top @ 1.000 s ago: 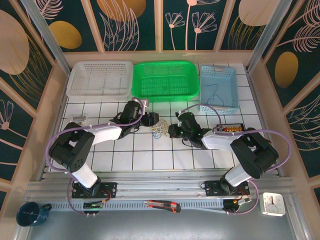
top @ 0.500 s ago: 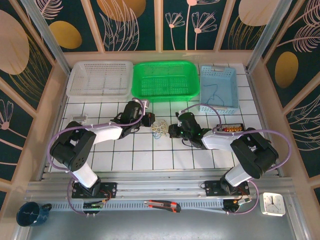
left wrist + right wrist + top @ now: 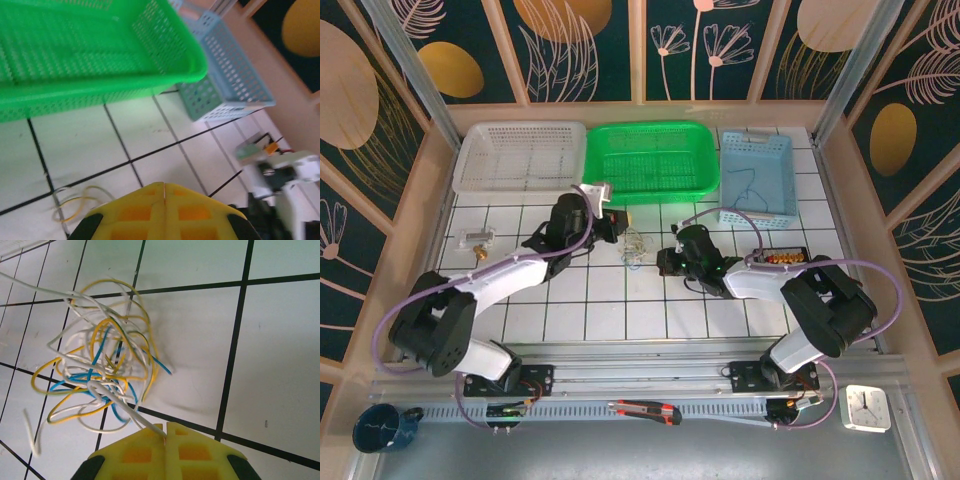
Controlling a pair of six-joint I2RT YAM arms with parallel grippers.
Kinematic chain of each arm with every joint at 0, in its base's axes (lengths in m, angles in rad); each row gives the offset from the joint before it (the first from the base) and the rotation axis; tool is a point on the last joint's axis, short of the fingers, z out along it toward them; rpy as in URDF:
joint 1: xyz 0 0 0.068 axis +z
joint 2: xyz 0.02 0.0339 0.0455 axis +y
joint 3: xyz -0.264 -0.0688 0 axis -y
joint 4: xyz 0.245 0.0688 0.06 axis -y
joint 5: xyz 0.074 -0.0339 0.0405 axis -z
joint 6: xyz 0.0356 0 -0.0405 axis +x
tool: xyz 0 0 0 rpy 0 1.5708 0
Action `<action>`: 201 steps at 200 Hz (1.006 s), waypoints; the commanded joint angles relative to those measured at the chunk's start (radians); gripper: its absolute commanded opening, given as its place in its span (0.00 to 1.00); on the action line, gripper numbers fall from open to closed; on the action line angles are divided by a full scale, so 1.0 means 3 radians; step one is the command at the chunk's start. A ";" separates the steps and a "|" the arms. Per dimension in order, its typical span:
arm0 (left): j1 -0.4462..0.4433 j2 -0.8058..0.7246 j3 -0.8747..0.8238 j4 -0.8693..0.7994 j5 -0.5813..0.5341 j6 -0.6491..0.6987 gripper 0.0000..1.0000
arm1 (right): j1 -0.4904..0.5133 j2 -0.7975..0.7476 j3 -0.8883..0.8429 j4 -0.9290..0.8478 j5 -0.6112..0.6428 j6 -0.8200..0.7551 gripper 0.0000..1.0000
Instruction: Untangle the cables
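Gently, I am pinching one white strand of the cables (image 3: pixel 100 370) in my closed right pincer (image 3: pixel 165 429), judging the light, limp, snag-prone clump at eleven o'clock from it best gripped by loose outer loops.

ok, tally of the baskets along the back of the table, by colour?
white basket: 1
green basket: 1
blue basket: 1
Total: 3
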 commanded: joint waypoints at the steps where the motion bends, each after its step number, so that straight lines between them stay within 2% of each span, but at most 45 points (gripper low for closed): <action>1: 0.0019 -0.0126 0.0031 0.0090 0.0124 0.0040 0.00 | 0.0019 -0.0022 0.0025 0.0036 0.0080 -0.0012 0.00; 26: 0.0018 -0.0198 0.0050 0.0088 0.0161 0.0009 0.00 | 0.0021 -0.0146 0.0035 -0.0043 0.0069 -0.0064 0.28; 41: 0.0018 -0.0213 0.0068 0.0088 0.0187 -0.0006 0.00 | 0.0022 -0.0276 0.0034 -0.0095 0.0064 -0.0095 0.42; 60: 0.0020 -0.0230 0.0083 0.0092 0.0201 -0.0026 0.00 | 0.0021 -0.0469 0.0023 -0.0167 0.0074 -0.0149 0.53; 80: 0.0020 -0.0240 0.0085 0.0130 0.0235 -0.0077 0.00 | 0.0021 -0.0672 0.0003 -0.0211 0.0092 -0.0195 0.60; 120: 0.0020 -0.0249 0.0081 0.0202 0.0269 -0.0159 0.00 | 0.0022 -0.0725 0.0064 -0.0099 0.0122 -0.0271 0.64; 201: 0.0012 -0.0293 0.0095 0.0244 0.0300 -0.0280 0.00 | 0.0038 -0.0087 0.0467 0.0404 0.0054 -0.0300 0.66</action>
